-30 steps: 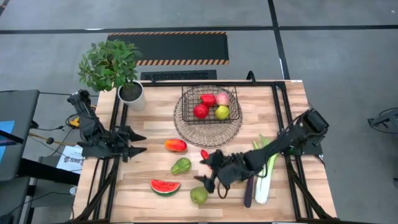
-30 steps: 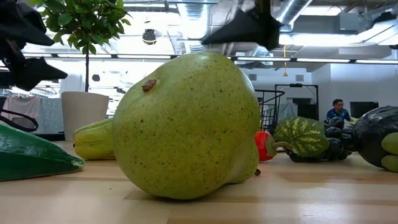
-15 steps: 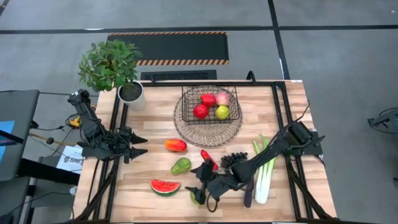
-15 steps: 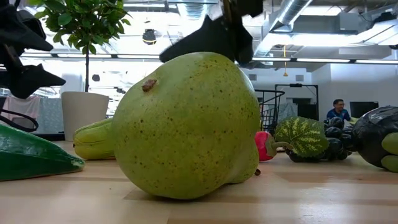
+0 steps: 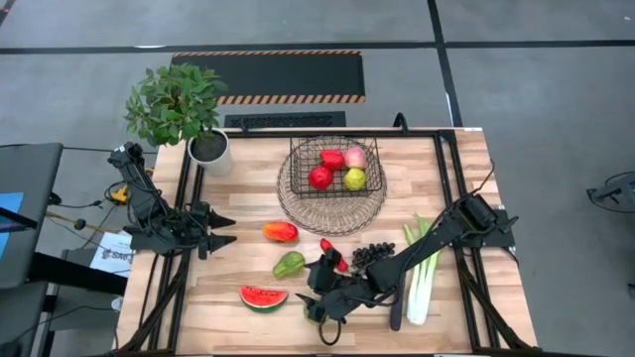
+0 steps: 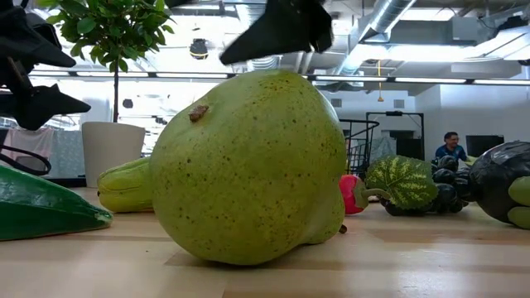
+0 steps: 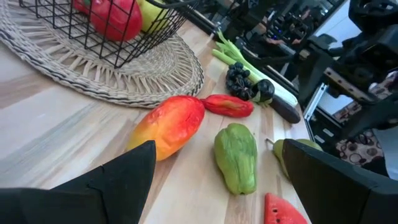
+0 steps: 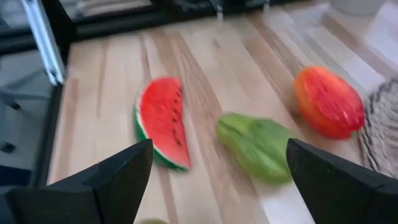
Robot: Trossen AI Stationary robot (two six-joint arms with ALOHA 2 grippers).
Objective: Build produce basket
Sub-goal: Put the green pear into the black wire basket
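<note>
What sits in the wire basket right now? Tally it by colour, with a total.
Red: 2, the red apple and a second red piece
Pink: 1, the peach
Yellow-green: 1, the yellow-green fruit
Total in the basket: 4

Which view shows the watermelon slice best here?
The right wrist view: the watermelon slice lies whole and close, red face up. The high view shows it small, the left wrist view only a cut-off corner, and the low view just rind.
</note>
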